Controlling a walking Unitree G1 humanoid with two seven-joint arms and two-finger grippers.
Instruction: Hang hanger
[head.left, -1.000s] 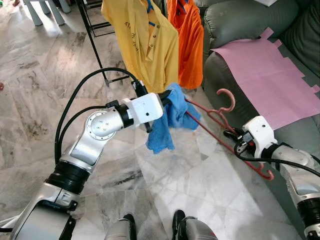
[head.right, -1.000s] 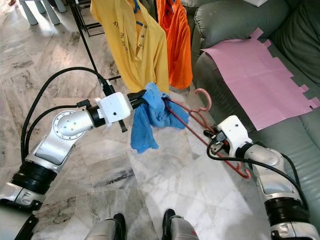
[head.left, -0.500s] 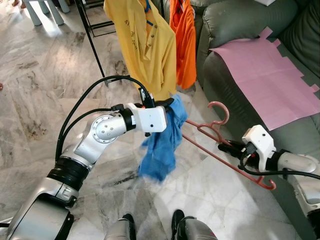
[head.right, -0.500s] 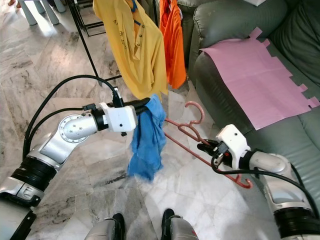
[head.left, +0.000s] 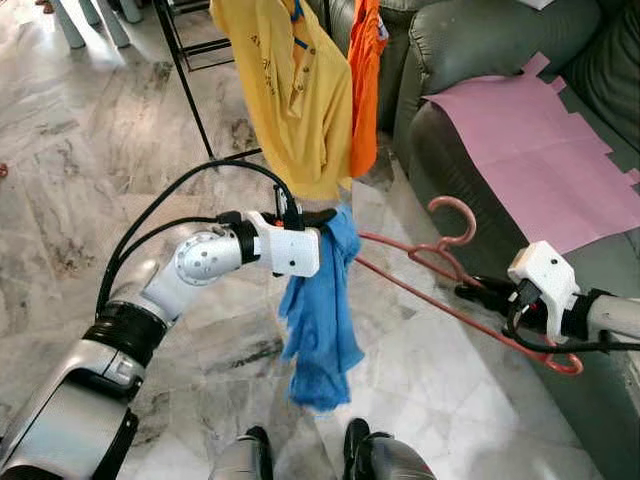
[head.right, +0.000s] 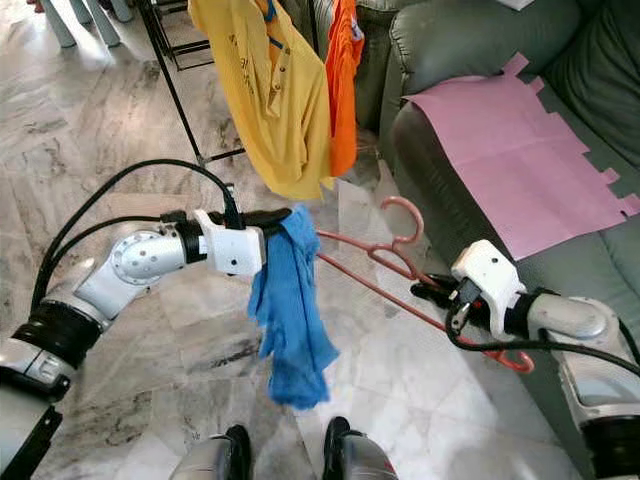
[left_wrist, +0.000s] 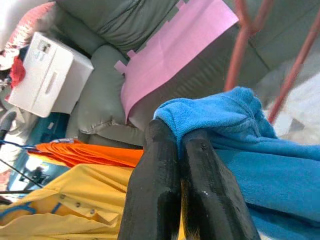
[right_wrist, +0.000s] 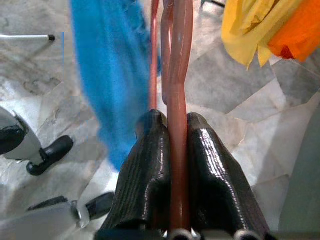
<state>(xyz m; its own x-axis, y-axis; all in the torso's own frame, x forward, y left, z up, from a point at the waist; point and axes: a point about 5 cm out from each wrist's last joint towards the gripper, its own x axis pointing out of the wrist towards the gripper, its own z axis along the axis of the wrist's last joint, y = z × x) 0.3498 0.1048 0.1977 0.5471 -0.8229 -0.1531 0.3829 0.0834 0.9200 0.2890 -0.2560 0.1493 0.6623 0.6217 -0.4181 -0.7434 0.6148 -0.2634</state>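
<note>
A red plastic hanger (head.left: 430, 275) is held level above the marble floor, its hook (head.left: 452, 210) pointing up toward the sofa. My right gripper (head.left: 472, 294) is shut on the hanger's bar; the right wrist view shows the red bar (right_wrist: 177, 125) clamped between the black fingers (right_wrist: 147, 170). A blue towel (head.left: 322, 310) hangs down at the hanger's far end. My left gripper (head.left: 318, 216) is shut on the towel's top edge, and the left wrist view shows blue cloth (left_wrist: 220, 115) pinched at the fingertips (left_wrist: 165, 150).
A yellow polo shirt (head.left: 285, 90) and an orange garment (head.left: 362, 80) hang from a black rack (head.left: 185, 70) ahead. A grey sofa (head.left: 500, 60) with a pink sheet (head.left: 540, 150) lies to the right. My feet (head.left: 310, 450) stand on marble floor.
The blue towel has slid off most of the hanger and now hangs straight down from my left gripper. My right gripper drew the hanger to the right.
</note>
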